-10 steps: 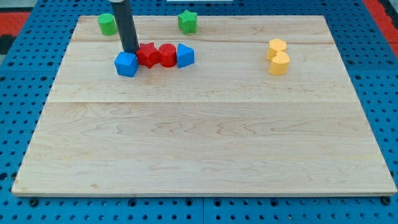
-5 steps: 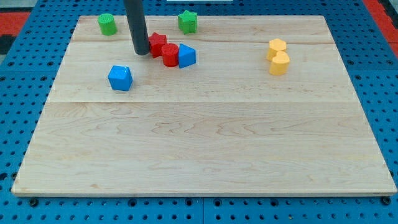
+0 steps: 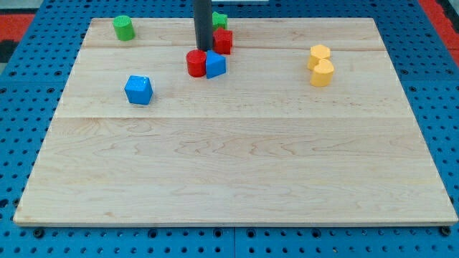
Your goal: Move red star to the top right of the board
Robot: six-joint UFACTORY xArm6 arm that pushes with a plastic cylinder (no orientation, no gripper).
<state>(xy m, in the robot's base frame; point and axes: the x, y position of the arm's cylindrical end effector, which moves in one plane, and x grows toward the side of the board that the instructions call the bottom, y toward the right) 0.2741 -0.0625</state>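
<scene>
Camera view. A pale wooden board [image 3: 237,172] lies on a blue pegboard bench [image 3: 21,143] and fills most of the frame. The arm ends in a straight dark rod that comes down from the view's top edge; it carries no claw, so nothing here spreads, presses together or pinches. My tip [image 3: 203,49] meets the board near its top edge, a little to the view's left of centre.

The red star [image 3: 223,41] sits just beside the tip on the view's right, so close that contact cannot be ruled in or out. It is in the upper middle of the board, well apart from the top right corner. A green star [image 3: 219,20] stands directly behind the red star toward the top edge, partly hidden by the rod.

Just below the tip, toward the view's bottom, a red cylinder [image 3: 196,62] and a blue wedge-shaped block [image 3: 215,64] stand side by side and touching, the red one on the view's left.

A blue cube [image 3: 138,89] sits alone, lower and toward the left edge, apart from the cluster. A green cylinder [image 3: 123,27] stands near the top left corner.

Two yellow blocks occupy the right part of the board: an upper yellow block [image 3: 320,54] and a lower yellow block [image 3: 323,72], touching each other; their exact shapes are hard to make out.
</scene>
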